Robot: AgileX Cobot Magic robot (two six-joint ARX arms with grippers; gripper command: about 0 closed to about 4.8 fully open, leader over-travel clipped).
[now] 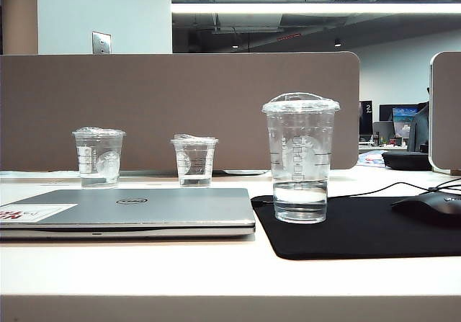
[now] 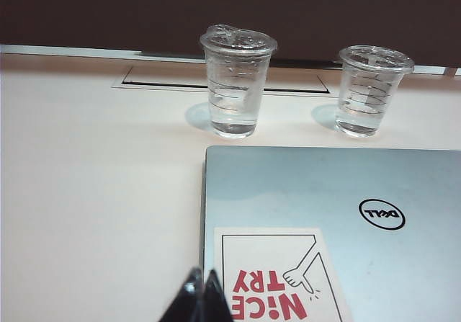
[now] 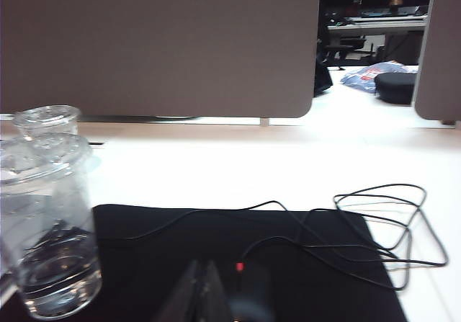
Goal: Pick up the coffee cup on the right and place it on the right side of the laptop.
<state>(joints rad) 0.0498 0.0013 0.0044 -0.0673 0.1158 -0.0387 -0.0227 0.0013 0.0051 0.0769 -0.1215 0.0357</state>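
coffee cup [image 1: 300, 160] at mat [image 1: 360, 228] edge — both grippers [image 2: 199, 293] [image 3: 202, 293] seemingly closed, clear.

Left gripper [image 2: 201, 293] low over the pale worktop [image 2: 94, 192], dark jaws pressed together, tips at the laptop [image 2: 346, 192] corner beside the white-and-red sticker [image 2: 277, 275]. Laptop closed, round Dell logo [image 2: 382, 214] showing. Beyond its far edge two short clear cups [image 2: 236, 81] [image 2: 371, 90] stand upright, apart, lidded.

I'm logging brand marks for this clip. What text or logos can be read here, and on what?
"DELL": round logo on the laptop lid.
"NiCE TRY": red letters on the sticker at the laptop's corner.
Coffee cup: faint round logo, unreadable.
Two shorter cups: marker lines and a faint round logo.
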